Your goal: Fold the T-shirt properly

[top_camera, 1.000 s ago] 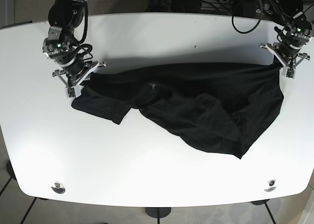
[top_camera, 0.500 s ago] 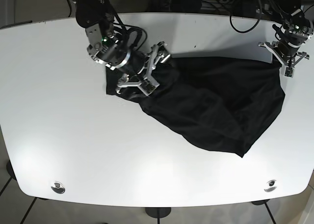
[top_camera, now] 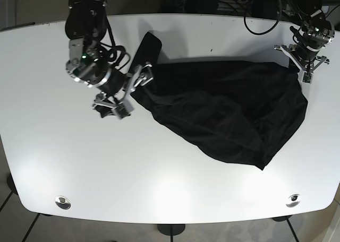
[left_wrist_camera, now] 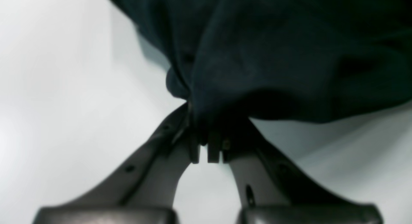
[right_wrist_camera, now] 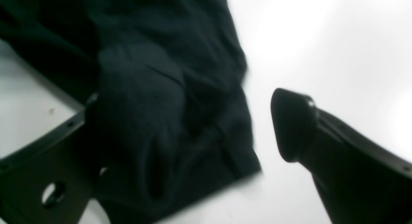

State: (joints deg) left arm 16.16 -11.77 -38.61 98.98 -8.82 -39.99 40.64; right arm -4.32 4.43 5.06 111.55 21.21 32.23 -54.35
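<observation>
shirt (top_camera: 223,109): bunched on table (top_camera: 170,189), mid-right | left gripper (left_wrist_camera: 207,146): clamped on shirt's far-right corner | right gripper (right_wrist_camera: 193,134): fingers apart at shirt's left edge, cloth between

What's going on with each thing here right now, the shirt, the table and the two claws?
T-shirt: black, crumpled and unfolded, one corner pinched, another part draped near the open claw.
left gripper: shut on the T-shirt's edge at the table's far side.
right gripper: open, fabric lying over one finger, the other finger clear of it.
table: white, carrying the shirt.
</observation>
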